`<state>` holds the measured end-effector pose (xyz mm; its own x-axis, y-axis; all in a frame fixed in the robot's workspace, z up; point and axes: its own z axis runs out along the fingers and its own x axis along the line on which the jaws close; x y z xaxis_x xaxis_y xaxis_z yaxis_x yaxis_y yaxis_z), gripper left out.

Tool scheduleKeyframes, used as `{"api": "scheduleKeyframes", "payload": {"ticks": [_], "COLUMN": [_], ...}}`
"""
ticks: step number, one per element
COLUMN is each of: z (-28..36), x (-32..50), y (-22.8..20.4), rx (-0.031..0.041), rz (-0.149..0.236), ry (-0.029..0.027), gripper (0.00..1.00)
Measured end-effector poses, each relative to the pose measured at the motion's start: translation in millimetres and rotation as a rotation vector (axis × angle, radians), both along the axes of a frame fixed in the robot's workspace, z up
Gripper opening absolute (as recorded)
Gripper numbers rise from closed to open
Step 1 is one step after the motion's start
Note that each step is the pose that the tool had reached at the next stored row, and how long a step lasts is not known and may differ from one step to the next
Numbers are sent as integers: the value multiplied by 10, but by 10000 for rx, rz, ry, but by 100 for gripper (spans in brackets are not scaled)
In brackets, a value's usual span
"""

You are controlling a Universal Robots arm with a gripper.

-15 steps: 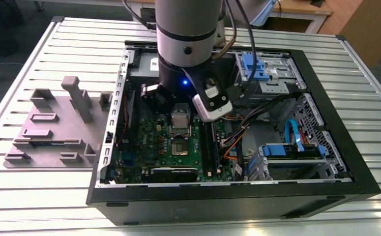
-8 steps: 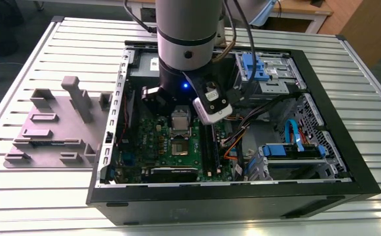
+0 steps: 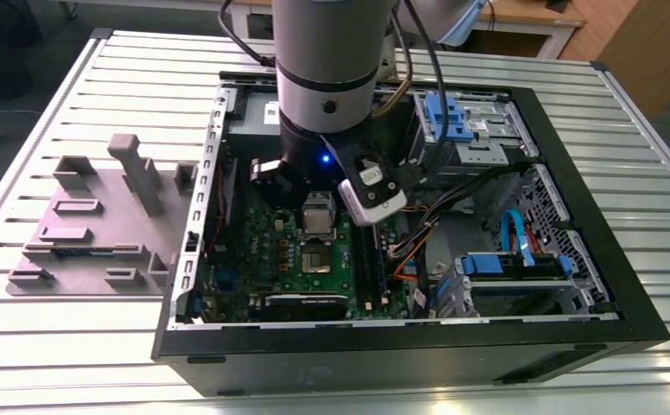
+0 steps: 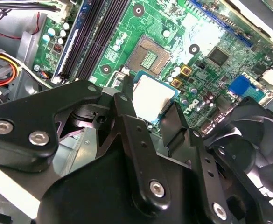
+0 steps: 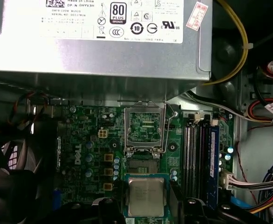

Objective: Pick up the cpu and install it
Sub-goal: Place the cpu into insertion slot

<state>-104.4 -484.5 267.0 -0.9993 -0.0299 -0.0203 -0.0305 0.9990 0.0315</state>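
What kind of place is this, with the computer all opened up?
Probably a robot lab or workshop: an open computer case lies on a slatted metal table, and a robot arm reaches inside, its gripper holding the cpu.

Exterior overhead, both wrist views near motherboard (image 5: 85,140)

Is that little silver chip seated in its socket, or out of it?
Out. The cpu is held in the gripper, beside the socket, whose dark centre lies bare.
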Motion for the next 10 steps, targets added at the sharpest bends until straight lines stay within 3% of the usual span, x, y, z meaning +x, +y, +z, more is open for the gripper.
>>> {"api": "scheduleKeyframes", "payload": {"ticks": [4, 10], "z": [-28, -134], "x": [0, 1], "y": [0, -23], "rx": [4, 3], "rz": [0, 0], "ry": [-11, -11], "gripper": [47, 47]}}
